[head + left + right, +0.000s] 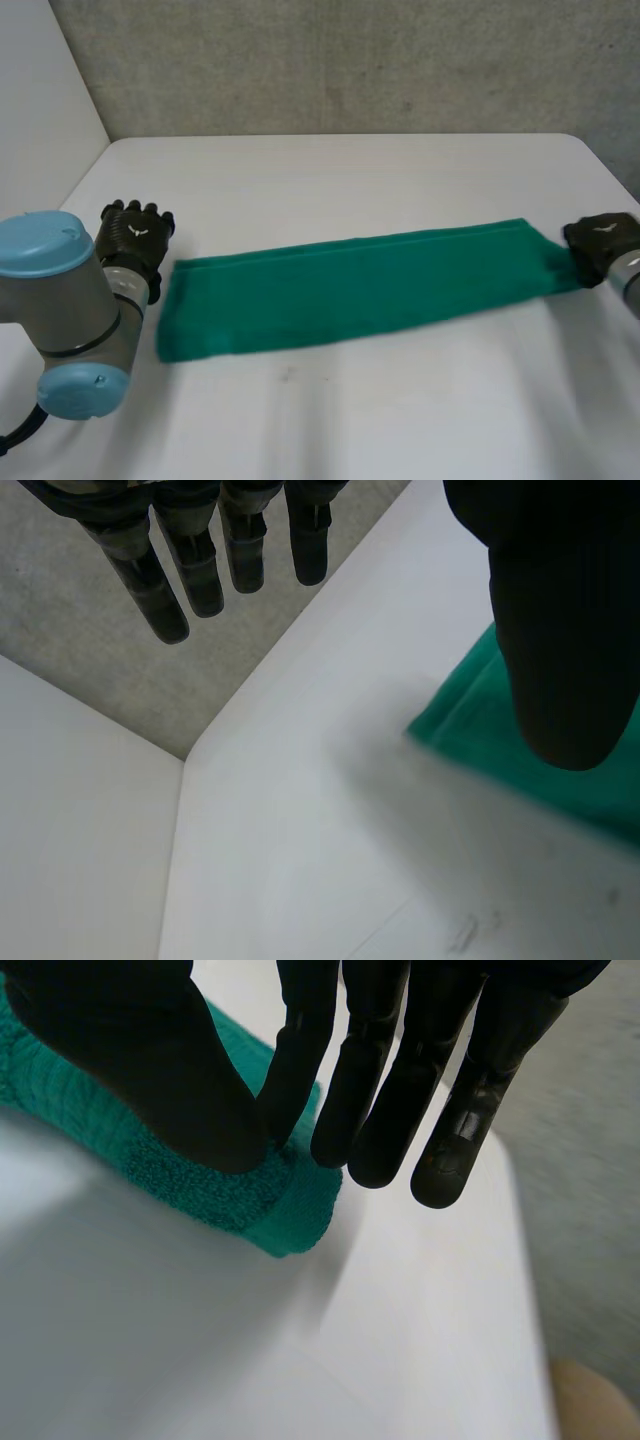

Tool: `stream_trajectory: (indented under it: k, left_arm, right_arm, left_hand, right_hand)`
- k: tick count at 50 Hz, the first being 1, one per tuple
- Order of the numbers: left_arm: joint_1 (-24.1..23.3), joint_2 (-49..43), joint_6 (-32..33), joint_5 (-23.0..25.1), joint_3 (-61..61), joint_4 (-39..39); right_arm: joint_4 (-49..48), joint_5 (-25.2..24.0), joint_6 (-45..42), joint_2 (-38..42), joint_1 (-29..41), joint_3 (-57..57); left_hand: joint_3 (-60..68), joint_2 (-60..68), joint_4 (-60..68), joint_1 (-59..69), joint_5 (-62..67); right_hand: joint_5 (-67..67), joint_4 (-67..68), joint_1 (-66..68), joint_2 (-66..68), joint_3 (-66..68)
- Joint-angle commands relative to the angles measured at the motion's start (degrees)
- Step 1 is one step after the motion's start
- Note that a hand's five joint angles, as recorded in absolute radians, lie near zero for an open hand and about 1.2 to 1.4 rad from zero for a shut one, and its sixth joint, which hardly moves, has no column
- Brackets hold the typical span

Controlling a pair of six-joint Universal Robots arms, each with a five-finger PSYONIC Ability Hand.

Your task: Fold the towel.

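Observation:
A green towel (350, 290), folded into a long strip, lies flat across the white table (350, 170). My left hand (135, 235) hovers just off the strip's left end, touching nothing. In the left wrist view its fingers (190, 570) are straight and spread from the thumb, and the towel's end (465, 720) lies below the thumb. My right hand (600, 240) is at the strip's right end. There the right wrist view has the thumb and a finger of that hand (380, 1060) pinching the towel's corner (280, 1210), lifted slightly.
A grey wall (350, 60) runs behind the table. The table's right edge (625, 180) is close to my right hand. Bare table lies in front of and behind the towel.

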Motion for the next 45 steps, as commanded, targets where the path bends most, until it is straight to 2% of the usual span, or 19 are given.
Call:
stream_trajectory:
  k: [1, 7, 10, 12, 17, 22, 24, 25, 29, 36, 38, 42, 44, 45]
  left_arm:
    - [0.2, 1.6, 0.0, 0.1, -1.2, 0.0]
    - [0.0, 2.9, 0.0, 0.0, -2.1, 0.0]
    - [-0.1, 3.7, 0.0, 0.1, -2.6, 0.0]
    - [-0.1, 4.1, 0.0, 0.1, -2.6, 0.0]
    - [-0.1, 4.9, -0.1, 0.0, -2.9, 0.0]
    - [-0.1, 5.3, -0.1, 0.1, -2.9, 0.0]
    - [-0.1, 5.3, -0.1, 0.0, -3.0, 0.0]
    - [-0.1, 5.3, -0.1, 0.0, -3.0, 0.0]
    - [-0.1, 5.2, -0.1, 0.0, -3.5, 0.0]
    - [-0.1, 5.2, -0.2, 0.1, -4.2, 0.1]
    - [0.0, 5.1, -0.1, 0.1, -4.2, 0.1]
    - [-0.1, 5.1, -0.2, 0.1, -4.2, 0.1]
    - [-0.2, 5.2, -0.2, 0.1, -4.2, 0.1]
    - [-0.5, 5.2, -0.1, 0.1, -4.1, 0.1]
  right_arm:
    - [0.6, 4.8, -12.1, -4.0, -6.0, -1.6]
    - [0.4, 4.1, -14.5, -8.3, -4.6, -2.1]
    - [0.5, 1.7, -11.6, -10.7, 0.8, -2.5]
    - [0.4, -0.8, -9.5, -10.8, 3.6, -2.7]
    - [0.3, -13.0, -3.3, -12.1, 14.5, -2.5]
    - [-0.2, -18.5, 1.0, -12.0, 25.9, -3.1]
    - [-0.7, -18.5, 2.3, -11.6, 29.7, -3.6]
    - [-1.3, -18.5, 3.3, -10.0, 33.3, -4.1]
    - [-1.8, -18.2, 4.2, -1.5, 40.1, -5.9]
    - [-1.0, -14.1, 4.0, 7.3, 44.4, -10.0]
    - [-0.8, -11.4, 4.2, 8.4, 44.2, -10.8]
    - [-1.0, -6.7, 4.6, 7.8, 43.5, -11.3]
    - [-1.3, -0.7, 5.5, 5.3, 42.6, -11.2]
    - [-1.4, 0.8, 6.1, 4.0, 42.0, -11.1]
  left_hand:
    - [-1.6, -1.2, -1.2, -1.5, -1.0]
    - [-1.8, -1.3, -1.4, -1.7, -1.2]
    - [-1.8, -1.3, -1.4, -1.7, -1.2]
    - [-1.8, -1.3, -1.4, -1.7, -1.2]
    - [-1.8, -1.3, -1.4, -1.7, -1.2]
    - [-2.0, -1.5, -1.6, -1.8, -1.3]
    - [-2.0, -1.5, -1.6, -1.8, -1.3]
    - [-2.0, -1.5, -1.6, -1.8, -1.3]
    - [-2.0, -1.5, -1.6, -1.8, -1.3]
    - [-2.1, -1.7, -1.7, -2.0, -1.5]
    - [-2.1, -1.7, -1.7, -2.0, -1.5]
    - [-2.1, -1.7, -1.7, -2.0, -1.5]
    - [-2.1, -1.7, -1.7, -2.0, -1.5]
    - [-2.1, -1.7, -1.7, -2.0, -1.5]
  right_hand:
    - [14.6, 11.9, 24.5, 13.0, 12.4]
    - [14.6, 11.9, 24.5, 13.0, 12.4]
    - [14.6, 11.9, 24.5, 13.0, 12.4]
    - [14.6, 11.9, 24.5, 13.0, 12.4]
    - [14.6, 11.9, 24.5, 13.0, 12.4]
    - [14.6, 11.9, 24.5, 13.0, 12.4]
    - [14.6, 11.9, 24.5, 13.0, 12.4]
    - [14.6, 11.9, 24.5, 13.0, 12.4]
    - [14.6, 11.9, 24.5, 13.0, 12.4]
    - [14.6, 11.9, 24.5, 13.0, 12.4]
    - [-4.8, -7.5, 5.1, -6.4, -7.0]
    - [-26.4, -29.1, -16.4, -28.0, -28.5]
    - [-40.3, -43.0, -30.4, -41.9, -42.5]
    - [-40.9, -43.6, -30.9, -42.5, -43.0]
